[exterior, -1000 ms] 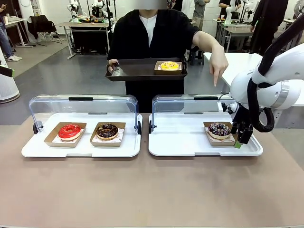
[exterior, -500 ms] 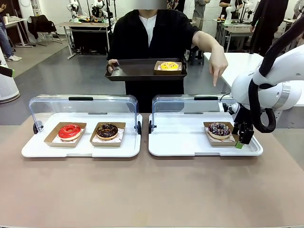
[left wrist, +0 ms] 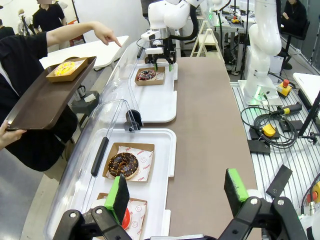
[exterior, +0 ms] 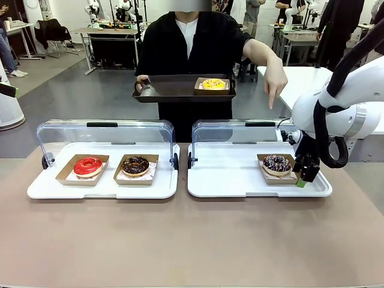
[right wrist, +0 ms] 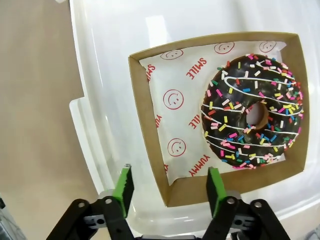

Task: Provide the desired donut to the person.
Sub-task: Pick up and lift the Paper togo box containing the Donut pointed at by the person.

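The person (exterior: 192, 48) is pointing a hand (exterior: 277, 83) down at the sprinkled donut (right wrist: 252, 110), which is sitting in its box (right wrist: 150, 115) on the white tray (exterior: 228, 180) to the robot's right, in front of the raised lid (exterior: 234, 127). The right gripper (right wrist: 170, 186) is hanging low at a corner of the box. Its jaws are standing part-way apart and astride the cardboard wall, with one pad (right wrist: 123, 184) outside over the tray and the other inside over the printed paper, and neither is pinching anything yet.

Doing this step well probably means:
- sinking the wall deep between the pads before squeezing
- keeping the inner pad on paper and card, clear of the icing just beside it
- closing squarely, so the thin wall is not folding

The donut's weight is lying away from the grip, so the box is likely to be sagging once raised. A slow, level lift should suit it, coming out clear of the lid.

The person is holding a brown tray (exterior: 174, 91) with a yellow donut (exterior: 213, 83) on one side, and the bare part looks like the place to aim for.

The left gripper (left wrist: 176, 190) is hovering wide open and empty off to the left of the other tray, well apart from this work
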